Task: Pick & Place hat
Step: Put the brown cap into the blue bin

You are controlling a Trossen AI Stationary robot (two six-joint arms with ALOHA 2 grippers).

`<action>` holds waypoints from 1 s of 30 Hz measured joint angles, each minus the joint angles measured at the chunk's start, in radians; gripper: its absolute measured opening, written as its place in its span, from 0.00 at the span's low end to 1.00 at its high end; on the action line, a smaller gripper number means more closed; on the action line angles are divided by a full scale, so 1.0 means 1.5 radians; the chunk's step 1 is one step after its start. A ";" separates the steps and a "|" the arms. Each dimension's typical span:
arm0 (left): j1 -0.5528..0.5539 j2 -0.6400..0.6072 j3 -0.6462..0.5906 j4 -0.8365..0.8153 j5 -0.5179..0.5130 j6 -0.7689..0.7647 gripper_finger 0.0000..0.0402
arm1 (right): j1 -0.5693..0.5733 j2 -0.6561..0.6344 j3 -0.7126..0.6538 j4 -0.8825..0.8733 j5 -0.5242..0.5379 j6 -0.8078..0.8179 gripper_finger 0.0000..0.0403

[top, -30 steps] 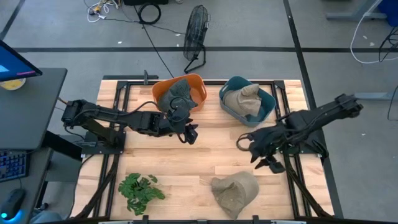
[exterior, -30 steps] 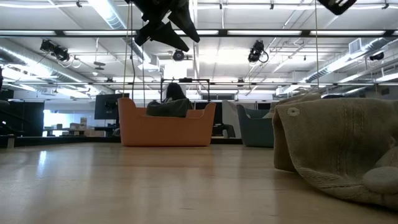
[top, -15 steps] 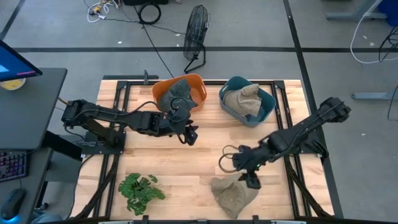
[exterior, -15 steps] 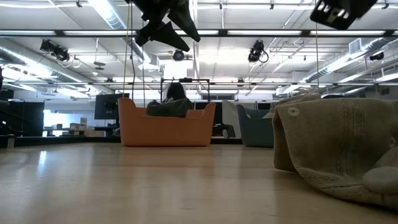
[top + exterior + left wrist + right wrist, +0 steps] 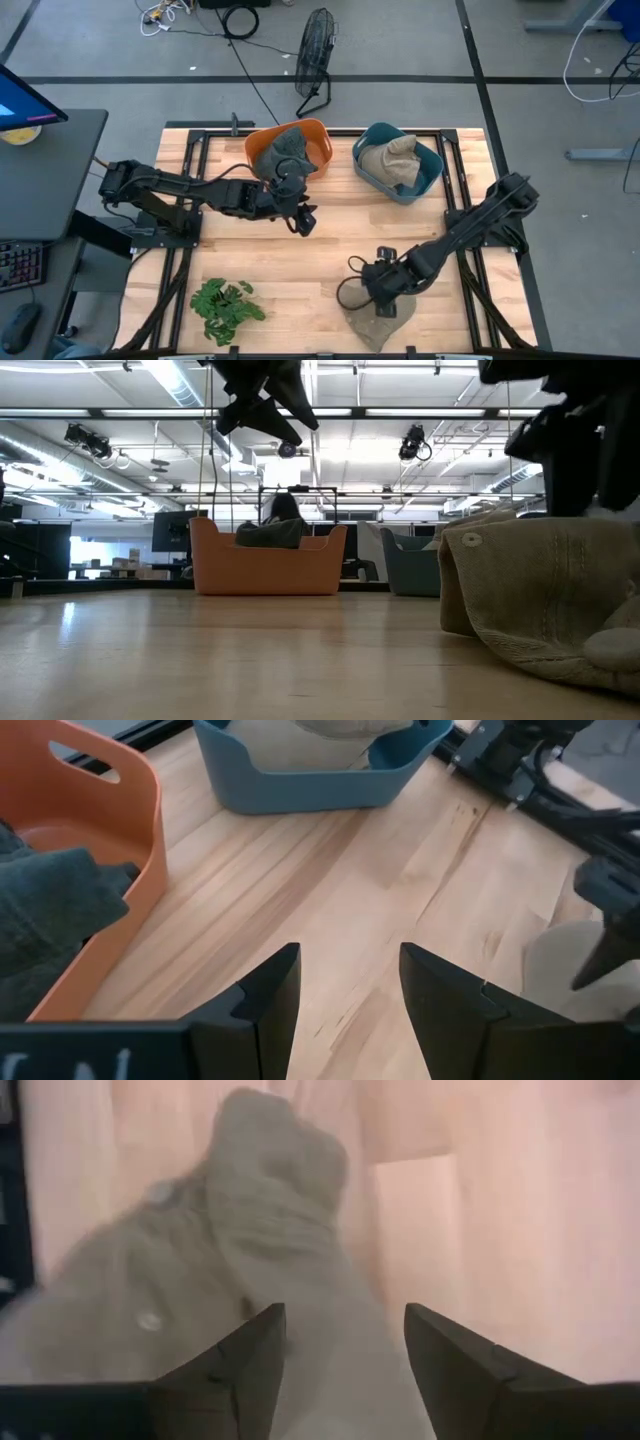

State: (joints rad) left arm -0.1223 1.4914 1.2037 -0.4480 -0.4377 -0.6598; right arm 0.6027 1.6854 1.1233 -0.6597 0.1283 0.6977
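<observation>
On the wooden counter, an orange bin holding a dark hat and a blue bin holding a tan one stand at the far edge, a leafy plant lies near-left, the tan hat lies near-centre under the right pincer, spread wide, and the left pincer hangs parted, empty, beside the orange bin.

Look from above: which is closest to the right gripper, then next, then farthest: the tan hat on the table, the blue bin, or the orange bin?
From the right gripper:
1. Tan floppy cloth hat, directly beneath it at the front edge.
2. Blue plastic bin, back right.
3. Orange plastic bin, back middle.
</observation>
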 joint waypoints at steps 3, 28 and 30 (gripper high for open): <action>0.000 0.000 0.000 -0.014 0.000 -0.001 0.44 | 0.000 0.017 0.000 0.038 -0.053 0.033 0.52; 0.000 0.000 0.000 -0.049 0.013 0.001 0.44 | 0.031 0.075 0.001 0.002 -0.021 0.047 0.51; 0.000 0.000 0.000 -0.050 0.013 0.001 0.44 | 0.031 0.077 0.001 -0.001 -0.021 0.053 0.48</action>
State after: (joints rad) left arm -0.1219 1.4914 1.2037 -0.5225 -0.4187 -0.6584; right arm 0.6487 1.8015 1.1252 -0.6609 0.0971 0.7769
